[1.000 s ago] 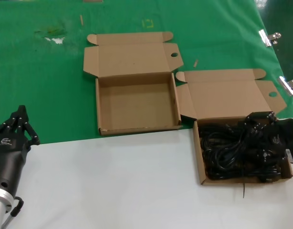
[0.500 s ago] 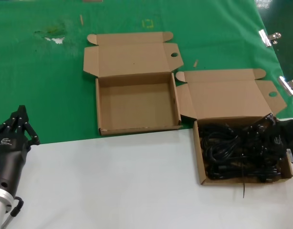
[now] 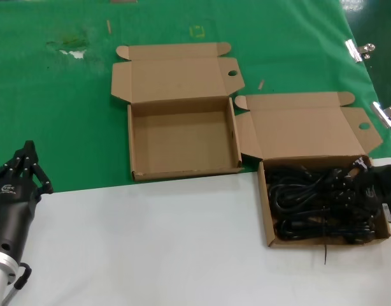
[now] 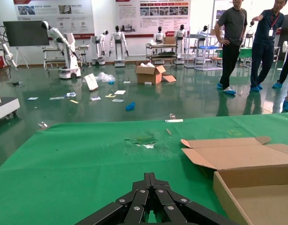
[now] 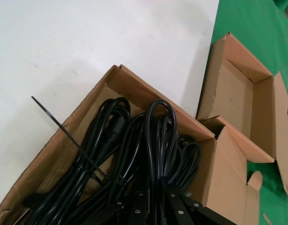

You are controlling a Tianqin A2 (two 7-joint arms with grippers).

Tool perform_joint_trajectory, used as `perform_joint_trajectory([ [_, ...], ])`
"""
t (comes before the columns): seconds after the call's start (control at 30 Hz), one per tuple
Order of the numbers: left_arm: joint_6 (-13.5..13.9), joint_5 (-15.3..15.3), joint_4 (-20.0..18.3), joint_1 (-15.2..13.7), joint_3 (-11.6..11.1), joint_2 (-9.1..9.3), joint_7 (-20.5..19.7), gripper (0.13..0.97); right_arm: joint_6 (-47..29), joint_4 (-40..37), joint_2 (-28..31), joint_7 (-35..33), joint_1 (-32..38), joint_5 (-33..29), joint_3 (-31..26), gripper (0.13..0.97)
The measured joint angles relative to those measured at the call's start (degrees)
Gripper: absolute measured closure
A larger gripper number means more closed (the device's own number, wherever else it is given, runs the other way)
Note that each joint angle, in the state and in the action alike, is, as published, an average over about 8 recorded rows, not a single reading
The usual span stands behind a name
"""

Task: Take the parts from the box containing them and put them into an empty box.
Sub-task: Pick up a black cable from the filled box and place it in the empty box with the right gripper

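Note:
The black power cords [image 3: 313, 203] lie in coiled bundles in the right cardboard box [image 3: 267, 210], whose lid flap [image 3: 304, 131] stands open behind it. The empty box [image 3: 183, 137] sits to its left; its lid flap has a small round hole [image 3: 232, 73]. My right gripper [image 3: 362, 180] is down among the cords at the box's right end. In the right wrist view its jaws [image 5: 162, 182] are closed on a looped cord [image 5: 160, 136]. My left gripper [image 3: 27, 152] is shut and empty, parked at the near left, also seen in the left wrist view [image 4: 151, 177].
The empty box lies on a green cloth [image 3: 55, 95]; the white table surface [image 3: 151, 242] runs along the front. Metal clips [image 3: 358, 50] hold the cloth at the right edge. A black cable tie [image 3: 325, 254] sticks out past the cord box's front wall.
My right gripper has closed on a looped cord at the cord box's right end. The left arm has not moved.

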Motion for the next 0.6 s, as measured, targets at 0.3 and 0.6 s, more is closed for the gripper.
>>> perform_joint_trajectory([
  [0.3,0.0,0.0,0.0,0.0,0.0,0.0,0.0,0.957,-0.4,4.7,1.7,6.4,0.4,-0.1,0.4,0.926],
  [0.6,0.0,0.0,0.0,0.0,0.0,0.0,0.0,0.957,-1.0,11.3,2.8,17.4,1.7,-0.4,0.4,0.926],
])
